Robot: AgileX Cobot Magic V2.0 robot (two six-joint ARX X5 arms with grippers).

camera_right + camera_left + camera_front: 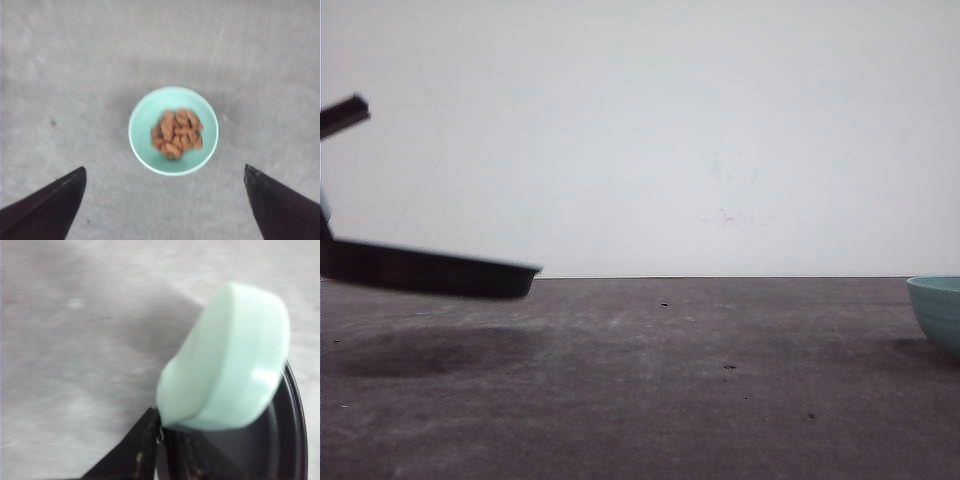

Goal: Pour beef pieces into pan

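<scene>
The black pan (430, 270) hangs tilted above the table at the far left, casting a shadow beneath it. In the left wrist view its pale mint-green handle (230, 360) is very close, with the pan's black rim (295, 440) behind it. My left gripper (160, 440) is shut on the base of that handle. The beef pieces (177, 132), small orange-brown chunks, lie piled in a teal bowl (145, 145) on the table. My right gripper (164, 169) hovers above the bowl, open wide, with nothing between its fingers.
The teal bowl (938, 305) stands at the right edge of the front view. A dark, scuffed tabletop (660, 380) stretches between pan and bowl. A white wall rises behind the table. A dark piece of the left arm (342, 115) shows at upper left.
</scene>
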